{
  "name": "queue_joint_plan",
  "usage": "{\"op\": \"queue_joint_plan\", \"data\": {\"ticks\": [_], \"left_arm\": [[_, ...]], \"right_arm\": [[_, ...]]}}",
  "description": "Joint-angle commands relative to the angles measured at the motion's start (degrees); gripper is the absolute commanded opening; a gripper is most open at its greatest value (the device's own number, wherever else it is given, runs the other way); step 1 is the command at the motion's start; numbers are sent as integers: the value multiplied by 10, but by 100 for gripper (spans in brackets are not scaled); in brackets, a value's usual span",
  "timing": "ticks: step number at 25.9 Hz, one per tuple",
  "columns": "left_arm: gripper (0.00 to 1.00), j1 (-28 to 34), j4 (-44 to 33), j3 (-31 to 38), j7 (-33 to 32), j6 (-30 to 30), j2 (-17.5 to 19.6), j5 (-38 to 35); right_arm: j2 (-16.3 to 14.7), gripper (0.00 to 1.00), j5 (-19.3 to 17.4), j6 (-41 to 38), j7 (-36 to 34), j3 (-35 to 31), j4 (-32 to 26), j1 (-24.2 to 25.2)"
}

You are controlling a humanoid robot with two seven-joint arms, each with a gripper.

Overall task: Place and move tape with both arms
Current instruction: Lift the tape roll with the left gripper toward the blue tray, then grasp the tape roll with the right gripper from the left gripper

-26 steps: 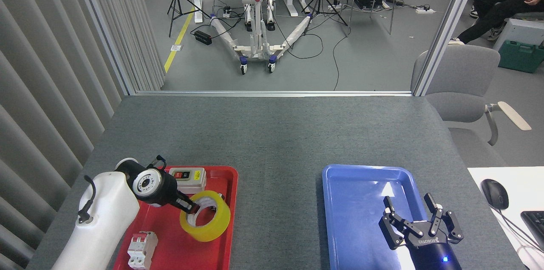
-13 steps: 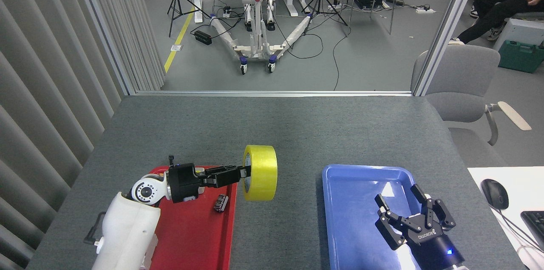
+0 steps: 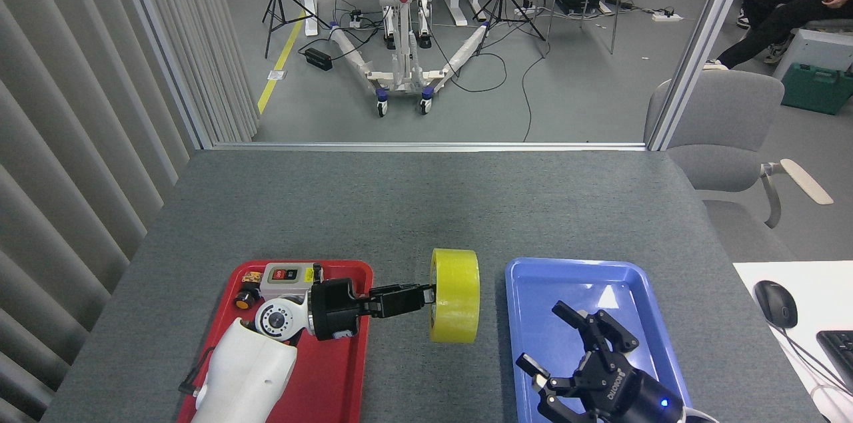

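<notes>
The left claw (image 3: 426, 296) gripped the tape (image 3: 455, 295) on edge between the red tray (image 3: 346, 383) and blue tray (image 3: 533, 316), unplaced; the right claw (image 3: 566, 350) moved open toward the tape

My left claw (image 3: 426, 295) holds the yellow tape (image 3: 455, 295) on its edge between the red tray (image 3: 346, 370) and blue tray (image 3: 533, 316). My right claw (image 3: 556, 346) is spread wide.

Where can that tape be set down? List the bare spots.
Free: the grey table beyond both trays, and the blue tray at its far end. The strip between trays is bare too, under the held tape. Crowded: the red tray, under the left gripper.
</notes>
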Motion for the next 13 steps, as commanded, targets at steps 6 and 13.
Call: {"op": "queue_joint_plan", "data": {"ticks": [6, 13], "left_arm": [[0, 0, 4, -29, -2, 0, -9, -3], [0, 11, -2, -42, -2, 0, -8, -5]], "right_arm": [[8, 100, 36, -3, 3, 90, -22, -28], [11, 40, 63, -3, 2, 103, -29, -21]]}}
